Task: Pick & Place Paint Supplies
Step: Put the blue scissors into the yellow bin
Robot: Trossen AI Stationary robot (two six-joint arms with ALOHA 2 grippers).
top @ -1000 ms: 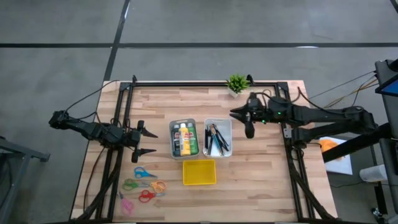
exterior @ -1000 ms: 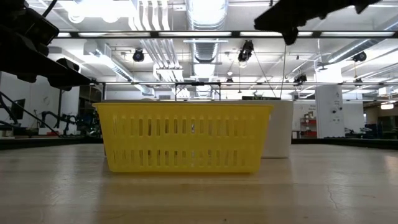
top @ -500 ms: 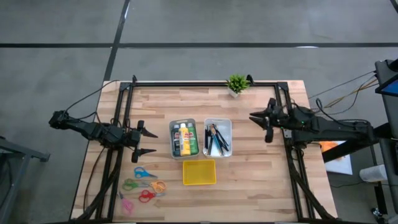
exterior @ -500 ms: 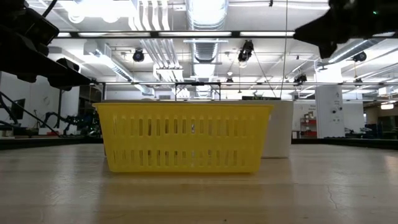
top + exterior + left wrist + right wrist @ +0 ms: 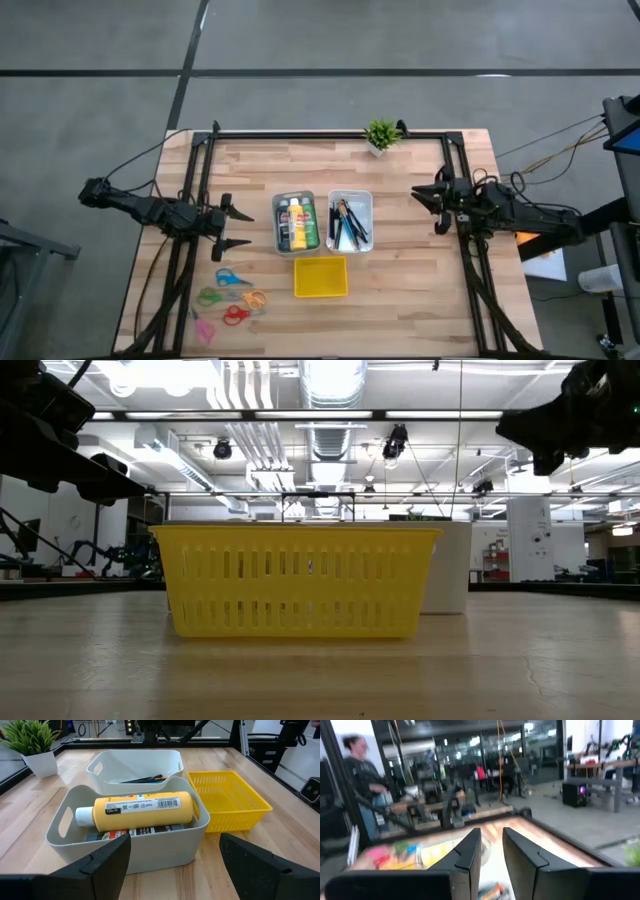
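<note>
Right pincer [image 5: 440,200] pulled back to bench [image 5: 400,290] edge, nearly closed, empty. Left pincer [image 5: 236,227] wide open, waiting. Paint bottles [image 5: 297,222] in grey bin [image 5: 277,205], brushes [image 5: 347,222] in white bin [image 5: 366,200]; looks done

Robotics lab / open workshop hall. Low view: exposed ducts [image 5: 330,395] & strip lights at 12 o'clock overhead, more benches w/ equipment behind. Bare concrete floor [image 5: 320,40] around wooden table [image 5: 400,280]. Right wrist view: person [image 5: 362,780] among workstations at 10 o'clock.
</note>
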